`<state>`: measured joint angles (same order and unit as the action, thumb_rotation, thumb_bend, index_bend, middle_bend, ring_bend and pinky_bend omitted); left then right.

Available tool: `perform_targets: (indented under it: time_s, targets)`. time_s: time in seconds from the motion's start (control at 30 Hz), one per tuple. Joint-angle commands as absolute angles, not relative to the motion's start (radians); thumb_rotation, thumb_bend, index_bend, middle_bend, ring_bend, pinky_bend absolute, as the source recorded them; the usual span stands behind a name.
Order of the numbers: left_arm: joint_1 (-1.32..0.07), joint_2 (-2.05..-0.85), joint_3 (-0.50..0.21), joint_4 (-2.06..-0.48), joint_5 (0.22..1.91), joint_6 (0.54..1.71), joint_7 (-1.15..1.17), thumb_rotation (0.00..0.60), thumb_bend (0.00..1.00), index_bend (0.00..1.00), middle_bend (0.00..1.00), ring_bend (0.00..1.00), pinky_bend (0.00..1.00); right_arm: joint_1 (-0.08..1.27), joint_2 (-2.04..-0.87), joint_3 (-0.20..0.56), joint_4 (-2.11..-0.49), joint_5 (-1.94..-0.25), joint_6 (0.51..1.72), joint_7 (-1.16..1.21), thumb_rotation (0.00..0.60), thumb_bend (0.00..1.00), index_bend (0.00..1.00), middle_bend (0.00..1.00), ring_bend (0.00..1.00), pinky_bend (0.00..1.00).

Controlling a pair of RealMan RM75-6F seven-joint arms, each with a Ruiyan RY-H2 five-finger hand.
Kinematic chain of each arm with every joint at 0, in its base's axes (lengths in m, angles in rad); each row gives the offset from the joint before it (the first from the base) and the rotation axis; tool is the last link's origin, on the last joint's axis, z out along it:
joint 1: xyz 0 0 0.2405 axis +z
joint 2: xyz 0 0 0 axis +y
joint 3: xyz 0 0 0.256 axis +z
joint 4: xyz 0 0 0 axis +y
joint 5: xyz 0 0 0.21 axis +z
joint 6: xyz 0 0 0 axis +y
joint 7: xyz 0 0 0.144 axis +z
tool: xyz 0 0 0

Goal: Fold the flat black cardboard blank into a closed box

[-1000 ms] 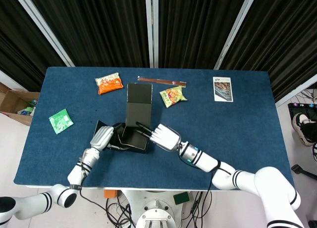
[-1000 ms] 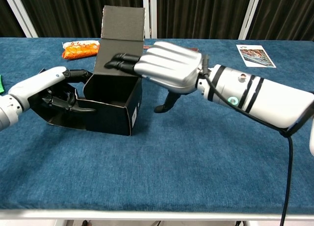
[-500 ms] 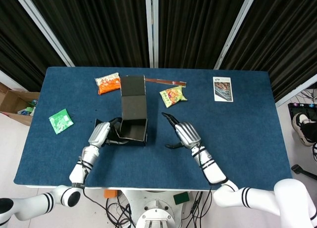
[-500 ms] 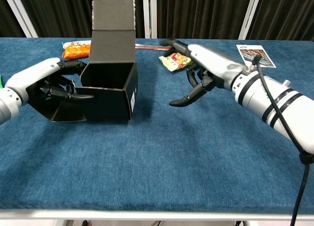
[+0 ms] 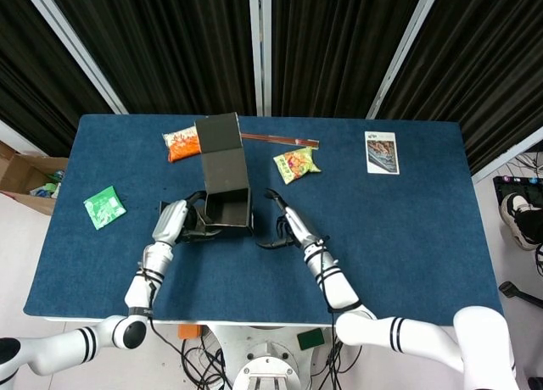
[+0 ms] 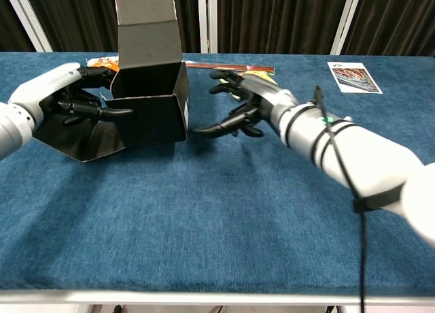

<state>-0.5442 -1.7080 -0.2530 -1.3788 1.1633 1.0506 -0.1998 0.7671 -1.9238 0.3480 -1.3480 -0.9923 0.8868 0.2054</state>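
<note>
The black cardboard box [image 5: 227, 205] is held partly folded just above the blue table [image 5: 407, 237], its top open and its lid flap [image 5: 218, 134] sticking up at the back. In the chest view the box [image 6: 158, 107] has a loose side flap [image 6: 92, 141] splayed out at its left. My left hand [image 6: 60, 95] grips the box's left wall, fingers hooked over the edge; it also shows in the head view [image 5: 173, 220]. My right hand [image 6: 250, 107] hovers just right of the box, fingers spread and empty, not touching it, and shows from above too [image 5: 288, 225].
Behind the box lie an orange snack packet [image 5: 186, 142], brown sticks [image 5: 278, 139] and a yellow-green snack packet [image 5: 296, 164]. A printed card [image 5: 381, 152] sits at the back right, a green packet [image 5: 103, 208] at the far left.
My right hand has lifted off the box's top, pulled away right, then come back beside the box. The box has been turned and shifted back by my left hand, which still grips it.
</note>
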Motion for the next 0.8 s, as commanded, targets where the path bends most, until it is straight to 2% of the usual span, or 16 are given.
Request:
perform_targets:
  time_s: [0.03,0.37,0.5,0.57,0.63,0.73,0.8]
  targets:
    - [-0.548,-1.708,-0.261,-1.387,1.158,1.054,-0.191,0.452,0.0,0.44,0.4,0.7,0.93,0.794,-1.968,0.375,-1.311,-0.983,0.894,0.194,0.6,0.0,0.0,0.12,0.7,1.0]
    - [-0.549,-1.701,-0.267,-1.402,1.158,1.055,-0.195,0.449,0.0,0.44,0.4,0.7,0.93,0.843,-2.048,0.424,-1.215,-0.99,0.888,0.196,0.6,0.0,0.0,0.15,0.7,1.0]
    - [-0.55,-1.701,-0.266,-1.4,1.165,1.054,-0.203,0.45,0.0,0.44,0.4,0.7,0.93,0.858,-2.071,0.438,-1.185,-1.003,0.889,0.207,0.6,0.0,0.01,0.2,0.7,1.0]
    - [-0.551,-1.701,-0.266,-1.399,1.168,1.055,-0.205,0.449,0.0,0.44,0.4,0.7,0.93,0.865,-2.09,0.449,-1.165,-1.013,0.901,0.216,0.6,0.0,0.05,0.25,0.71,1.0]
    - [-0.551,-1.702,-0.266,-1.399,1.171,1.058,-0.207,0.451,0.0,0.44,0.39,0.7,0.93,0.871,-2.11,0.46,-1.146,-1.017,0.912,0.226,0.6,0.02,0.14,0.32,0.72,1.0]
    - [-0.547,-1.698,-0.262,-1.403,1.178,1.063,-0.211,0.45,0.0,0.39,0.37,0.7,0.93,0.88,-2.136,0.475,-1.115,-1.014,0.919,0.234,0.6,0.15,0.27,0.42,0.74,1.0]
    - [-0.543,-1.694,-0.258,-1.404,1.186,1.07,-0.213,0.452,0.0,0.35,0.34,0.69,0.93,0.883,-2.146,0.482,-1.1,-1.015,0.922,0.241,0.6,0.2,0.31,0.45,0.74,1.0]
